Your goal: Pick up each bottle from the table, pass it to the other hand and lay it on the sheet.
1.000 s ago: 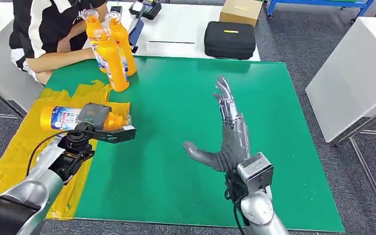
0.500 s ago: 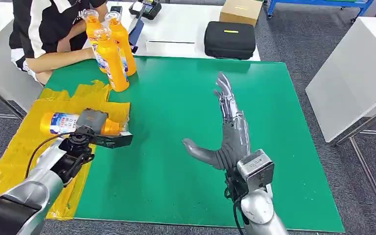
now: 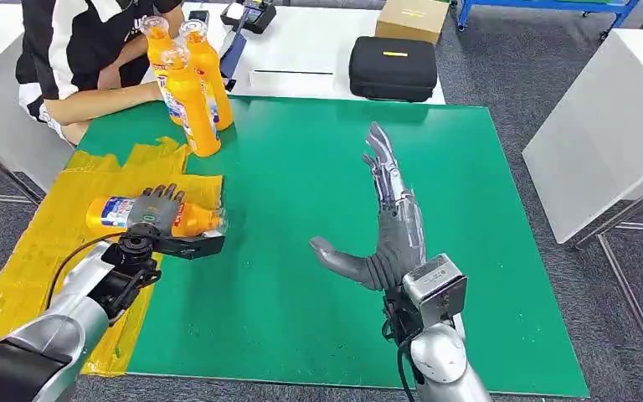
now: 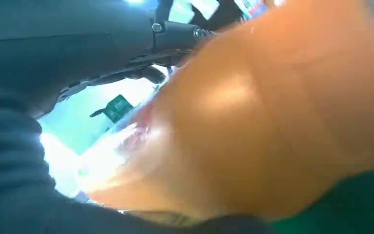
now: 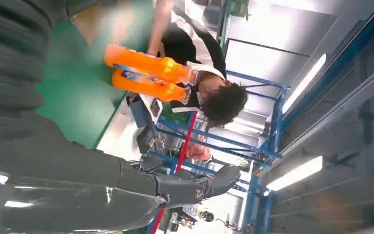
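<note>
left hand (image 3: 157,213) fingers wrapped on lying bottle (image 3: 113,213) | right hand (image 3: 385,226) upright, fingers spread, empty

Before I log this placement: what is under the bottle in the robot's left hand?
Under the bottle lies the yellow sheet at its labelled end, with the green mat by the cap. The left hand covers its middle, hiding whether it touches.

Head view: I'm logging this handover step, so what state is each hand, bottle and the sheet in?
left hand: gripping a bottle
held bottle: on its side over the sheet
yellow sheet: spread, crumpled
right hand: open, holding nothing
three bottles: upright, capped
black case: closed
</note>
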